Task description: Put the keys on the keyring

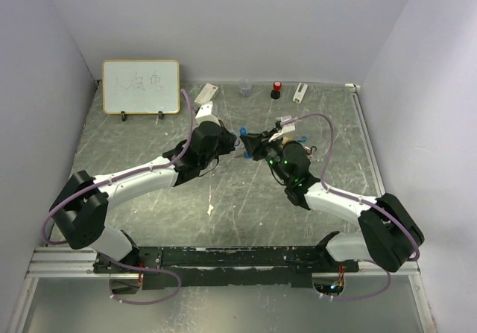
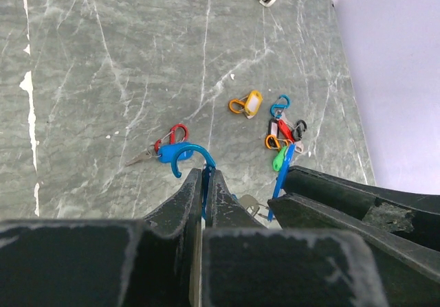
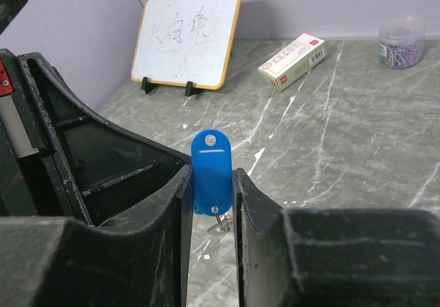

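Observation:
My left gripper (image 2: 204,174) is shut on a blue open-hook keyring (image 2: 194,154) and holds it above the table. My right gripper (image 3: 211,172) is shut on a blue key tag (image 3: 210,154), with its small metal key (image 3: 218,224) hanging below. In the top view the two grippers (image 1: 232,141) (image 1: 251,144) meet tip to tip at mid-table. The held tag shows edge-on in the left wrist view (image 2: 280,178), just right of the hook. Other keys lie on the table: a blue-tagged key on a red clip (image 2: 163,152), a yellow tag (image 2: 251,103), and a cluster of red and green tags with clips (image 2: 284,134).
A whiteboard (image 1: 141,87) stands at the back left. A small box (image 1: 206,93), a jar of paper clips (image 1: 245,88), a red-capped object (image 1: 276,89) and a white item (image 1: 299,92) line the back edge. Walls close in on both sides.

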Tool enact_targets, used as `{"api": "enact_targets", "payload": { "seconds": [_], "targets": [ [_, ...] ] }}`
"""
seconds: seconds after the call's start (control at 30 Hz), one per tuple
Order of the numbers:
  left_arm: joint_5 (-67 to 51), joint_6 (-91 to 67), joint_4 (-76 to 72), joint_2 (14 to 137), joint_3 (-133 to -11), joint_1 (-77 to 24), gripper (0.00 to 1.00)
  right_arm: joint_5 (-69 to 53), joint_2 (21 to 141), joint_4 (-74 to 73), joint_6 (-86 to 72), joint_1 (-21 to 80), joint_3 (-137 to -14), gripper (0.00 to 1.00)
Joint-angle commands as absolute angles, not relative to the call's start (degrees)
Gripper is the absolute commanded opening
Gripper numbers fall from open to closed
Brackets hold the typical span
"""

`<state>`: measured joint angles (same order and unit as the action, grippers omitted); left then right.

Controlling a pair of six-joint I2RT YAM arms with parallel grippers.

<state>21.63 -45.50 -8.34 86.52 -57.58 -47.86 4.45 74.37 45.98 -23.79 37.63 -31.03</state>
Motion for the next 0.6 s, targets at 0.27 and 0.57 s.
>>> {"api": "enact_targets", "payload": {
  "seconds": [0.27,0.57],
  "targets": [
    [16.08,-46.32,-11.65,86.05,-57.36,-47.05,0.07,5.34,72.44,51.89,-23.78,37.8,-29.04,0.0],
    [14.42,-46.45,-12.52,86.07,-57.13,-47.0,0.07,6.3,71.4,52.3,-23.23,37.8,-28.19,0.0]
  ]
}}
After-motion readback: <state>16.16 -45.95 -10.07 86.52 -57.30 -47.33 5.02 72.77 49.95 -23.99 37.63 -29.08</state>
